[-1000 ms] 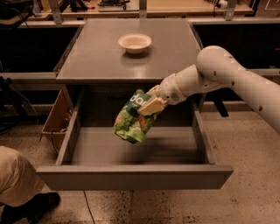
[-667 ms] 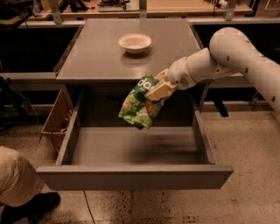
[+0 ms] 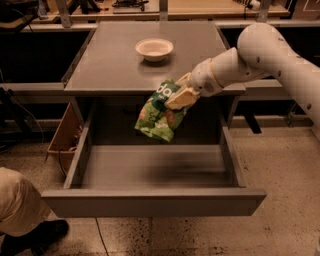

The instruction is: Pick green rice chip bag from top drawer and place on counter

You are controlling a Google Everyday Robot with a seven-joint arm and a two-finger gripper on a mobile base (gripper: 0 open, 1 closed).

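The green rice chip bag (image 3: 159, 114) hangs in the air above the back of the open top drawer (image 3: 150, 200), level with the front edge of the counter (image 3: 115, 55). My gripper (image 3: 181, 96) is shut on the bag's top right corner and holds it tilted, with the bag's lower end drooping to the left. My white arm (image 3: 270, 50) reaches in from the upper right. The drawer is pulled fully out and its grey floor shows nothing in it.
A pale round bowl (image 3: 154, 49) sits on the counter towards the back. A cardboard box (image 3: 65, 135) stands on the floor left of the drawer. A person's knee and shoe (image 3: 20, 210) are at the lower left. A tan wooden worktop (image 3: 210, 7) runs behind.
My gripper has lifted the bag up out of the drawer and slightly to the right, from just below the counter top to the level of the counter's front edge.
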